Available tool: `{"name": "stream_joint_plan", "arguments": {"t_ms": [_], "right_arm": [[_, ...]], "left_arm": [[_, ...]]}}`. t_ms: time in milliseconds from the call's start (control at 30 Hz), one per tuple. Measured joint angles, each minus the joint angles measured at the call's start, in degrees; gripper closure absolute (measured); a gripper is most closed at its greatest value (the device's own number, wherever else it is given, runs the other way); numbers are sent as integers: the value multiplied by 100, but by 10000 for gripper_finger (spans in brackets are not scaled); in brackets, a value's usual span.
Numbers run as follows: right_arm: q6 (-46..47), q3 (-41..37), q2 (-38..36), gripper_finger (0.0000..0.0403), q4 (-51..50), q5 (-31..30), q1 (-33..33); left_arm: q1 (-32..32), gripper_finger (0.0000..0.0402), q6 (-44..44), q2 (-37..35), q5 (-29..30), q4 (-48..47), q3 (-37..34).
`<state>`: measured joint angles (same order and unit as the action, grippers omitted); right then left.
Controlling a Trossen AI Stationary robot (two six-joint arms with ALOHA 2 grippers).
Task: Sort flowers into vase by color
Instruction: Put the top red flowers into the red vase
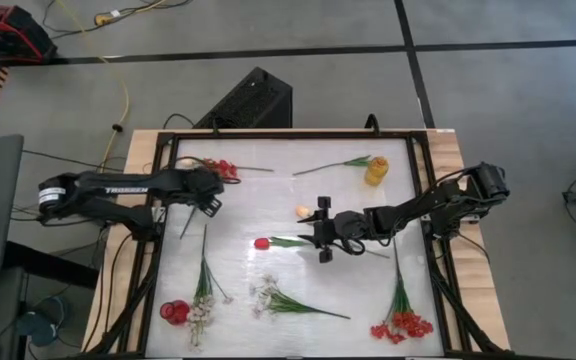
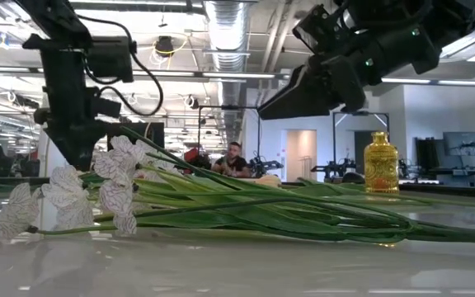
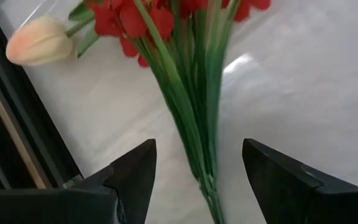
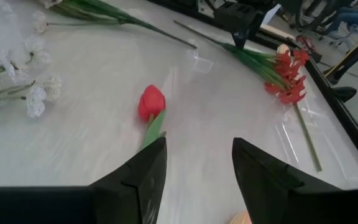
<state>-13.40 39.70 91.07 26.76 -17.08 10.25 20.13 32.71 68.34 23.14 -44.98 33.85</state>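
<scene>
A red blossom cluster (image 1: 224,168) lies at the table's far left, beside a peach tulip (image 3: 39,40). My left gripper (image 3: 199,144) is open and points steeply down, a finger on either side of the cluster's green stems (image 3: 194,118) without touching them. A red tulip (image 1: 261,243) lies flat mid-table. My right gripper (image 4: 199,142) is open just behind the blossom, over its stem (image 4: 155,128). A yellow vase (image 1: 376,171) stands far right and a red vase (image 1: 174,312) near left.
Two white sprays (image 1: 204,298) (image 1: 268,296) lie near the front edge, and another red cluster (image 1: 403,325) lies near right. A peach tulip (image 1: 302,211) lies close to my right gripper (image 1: 322,230), and a stemmed one (image 1: 353,162) lies by the yellow vase. A black frame (image 1: 165,200) rims the table.
</scene>
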Motion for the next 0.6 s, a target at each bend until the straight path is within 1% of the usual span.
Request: {"name": "stream_joint_plan", "arguments": {"t_ms": [100,200,267,400,500,600], "right_arm": [[32,0,0,193,4,0,25],[47,0,0,193,-14,24,62],[50,0,0,194,-30,33,76],[207,0,-2,194,-173,46,127],[484,0,-2,194,-385,48,173],[751,0,-2,194,-665,51,245]], "left_arm": [[119,172,-122,218,-67,310,-124],[306,172,-488,319,-396,945,-425],[478,172,-568,299,-583,1216,-597],[694,178,-503,218,-694,1305,-806],[698,202,-436,75,-704,1354,-853],[698,250,-352,-83,-728,1377,-863]]}}
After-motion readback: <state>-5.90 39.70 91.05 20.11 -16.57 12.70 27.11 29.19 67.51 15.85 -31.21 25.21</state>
